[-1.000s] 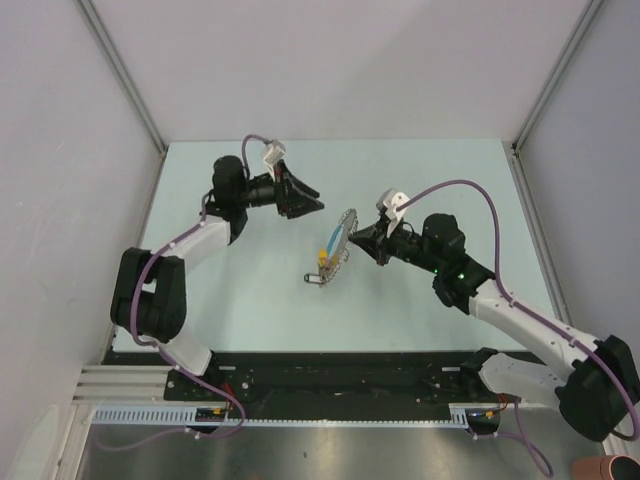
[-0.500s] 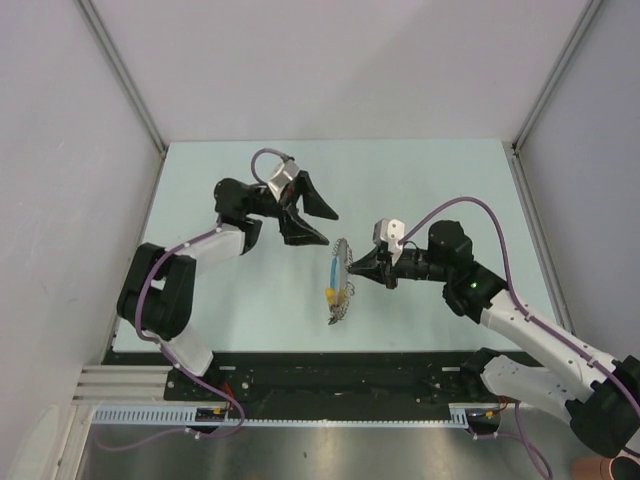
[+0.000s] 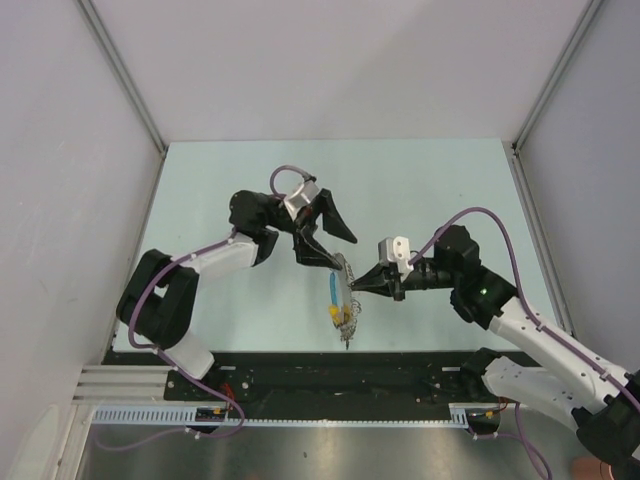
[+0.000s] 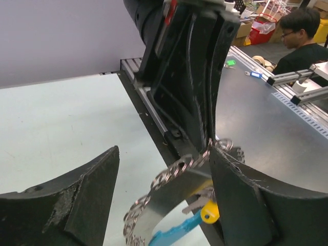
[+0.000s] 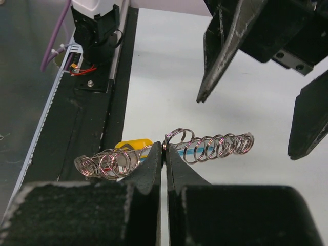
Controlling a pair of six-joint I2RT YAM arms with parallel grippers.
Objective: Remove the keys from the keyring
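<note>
The keyring (image 3: pixel 342 292) is a loop of silvery coiled chain with a light-blue band (image 3: pixel 332 290), held on edge above the table. My right gripper (image 3: pixel 364 283) is shut on its chain; the right wrist view shows the jaws pinching one coil (image 5: pixel 164 145). A yellow-headed key (image 4: pixel 209 211) and a silvery key (image 4: pixel 196 203) hang on the keyring (image 4: pixel 165 177); the yellow head also shows in the right wrist view (image 5: pixel 132 144). A small dark piece (image 3: pixel 346 339) dangles at the loop's near end. My left gripper (image 3: pixel 333 245) is open, its fingers (image 4: pixel 241 195) straddling the loop's far end.
The pale green table (image 3: pixel 220 180) is bounded by grey walls at the back and sides. A black rail (image 3: pixel 340 370) with the arm bases runs along the near edge. The left gripper's fingers (image 5: pixel 225 51) hang just beyond the keyring (image 5: pixel 215 146) in the right wrist view.
My right gripper has carried the keyring toward the near edge. My left gripper has swung right and nearer, and now straddles the loop's far end.
</note>
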